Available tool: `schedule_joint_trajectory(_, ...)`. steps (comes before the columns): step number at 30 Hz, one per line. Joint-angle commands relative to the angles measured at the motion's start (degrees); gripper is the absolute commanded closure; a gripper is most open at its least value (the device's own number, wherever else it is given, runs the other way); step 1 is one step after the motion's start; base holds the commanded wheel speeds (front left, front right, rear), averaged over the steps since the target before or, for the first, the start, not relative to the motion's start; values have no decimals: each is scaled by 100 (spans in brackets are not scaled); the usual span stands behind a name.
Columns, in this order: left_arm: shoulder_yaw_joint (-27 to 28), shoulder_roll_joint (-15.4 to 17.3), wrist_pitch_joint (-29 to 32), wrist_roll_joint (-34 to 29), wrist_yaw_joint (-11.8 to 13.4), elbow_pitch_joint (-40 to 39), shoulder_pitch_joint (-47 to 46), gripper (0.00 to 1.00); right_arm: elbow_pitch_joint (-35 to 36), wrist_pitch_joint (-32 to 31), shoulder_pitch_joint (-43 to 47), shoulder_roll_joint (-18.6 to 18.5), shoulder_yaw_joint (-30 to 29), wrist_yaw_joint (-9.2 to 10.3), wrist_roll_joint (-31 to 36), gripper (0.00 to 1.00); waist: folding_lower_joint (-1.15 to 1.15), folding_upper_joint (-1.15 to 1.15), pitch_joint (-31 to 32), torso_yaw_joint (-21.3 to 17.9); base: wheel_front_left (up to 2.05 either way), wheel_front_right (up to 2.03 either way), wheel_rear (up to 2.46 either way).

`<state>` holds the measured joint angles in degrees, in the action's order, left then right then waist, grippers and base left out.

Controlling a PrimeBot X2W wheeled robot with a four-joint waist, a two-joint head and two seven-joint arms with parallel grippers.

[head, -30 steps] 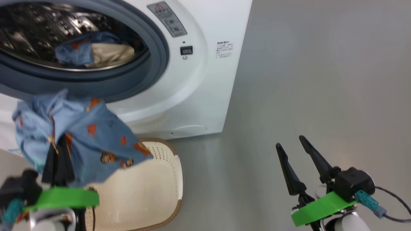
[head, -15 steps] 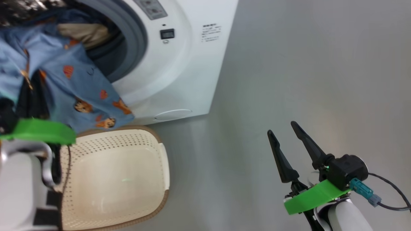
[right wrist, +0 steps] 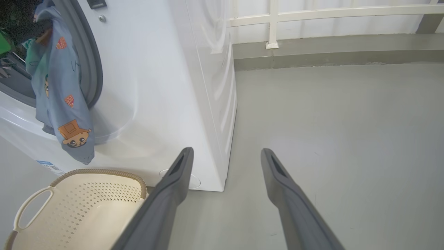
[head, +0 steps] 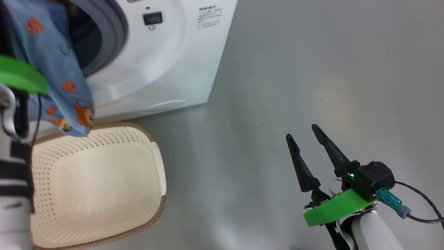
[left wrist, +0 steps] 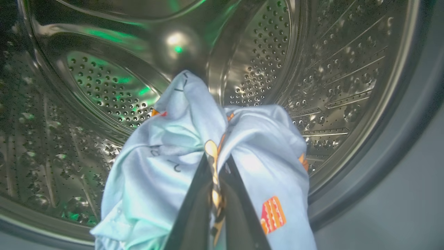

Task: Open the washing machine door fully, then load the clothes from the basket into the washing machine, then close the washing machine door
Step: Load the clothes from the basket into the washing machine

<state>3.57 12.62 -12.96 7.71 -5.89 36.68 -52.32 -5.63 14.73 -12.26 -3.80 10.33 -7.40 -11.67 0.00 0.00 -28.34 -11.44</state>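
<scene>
Left fingers [left wrist: 196,208] are pinching shut on the blue fabric garment with orange-brown cartoon bears [left wrist: 163,163], and a fold of it is sitting right between the tips. In the left wrist view the garment is bunching up at centre frame in front of the perforated steel drum [left wrist: 104,86], with green light glinting off the steel in the upper half. Can't tell whether the cloth is touching the drum.

Head view: the big white box-shaped washing machine [head: 166,62] is sitting at upper left, its grey rubber seal [head: 112,38] curving near the top left corner. The garment is hanging down the left edge across the seal. Its lower hem is dangling just above the far rim of the small cream perforated plastic basket with brown woven-look rim [head: 158,163]. The basket is resting on the grey floor [head: 295,69] at lower left, just in front of the machine. The left arm's green bracket [head: 19,74] is showing at the left edge.

Right fingers [head: 301,168] are standing wide apart, gripping nothing, hovering over the floor at lower right, well apart from machine and basket.

Right wrist view: the garment is draping out of the opening at upper left, one bear print hanging lowest, above the basket. A white railing [right wrist: 274,21] is running along the top.
</scene>
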Motion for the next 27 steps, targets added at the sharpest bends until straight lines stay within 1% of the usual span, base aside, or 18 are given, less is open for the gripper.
schedule_joint_trajectory(1,101,291,38,-24,-21,-67,-175,100,124,27,-68,25,137,-9,-79,0,0,0,-248,-69,0,0,0)
schedule_joint_trajectory(6,48,332,320,61,-40,394,-817,100,141,27,-147,50,166,-9,-107,0,0,0,-627,-87,0,0,0)
schedule_joint_trajectory(11,4,378,864,234,-80,857,-1495,100,169,27,-221,69,155,-9,-129,0,0,0,-997,-62,0,0,0)
schedule_joint_trajectory(16,-194,494,1008,170,-105,1087,-2077,100,213,27,-288,82,149,-9,-143,0,0,0,-1291,-75,0,0,0)
schedule_joint_trajectory(21,-319,546,772,85,-62,1274,-2500,100,208,27,-356,88,176,-9,-184,0,0,0,-1508,-88,0,0,0)
schedule_joint_trajectory(27,-494,620,2,-117,36,1274,-2853,100,220,27,-398,90,261,-9,-291,0,0,0,-1694,-111,0,0,0)
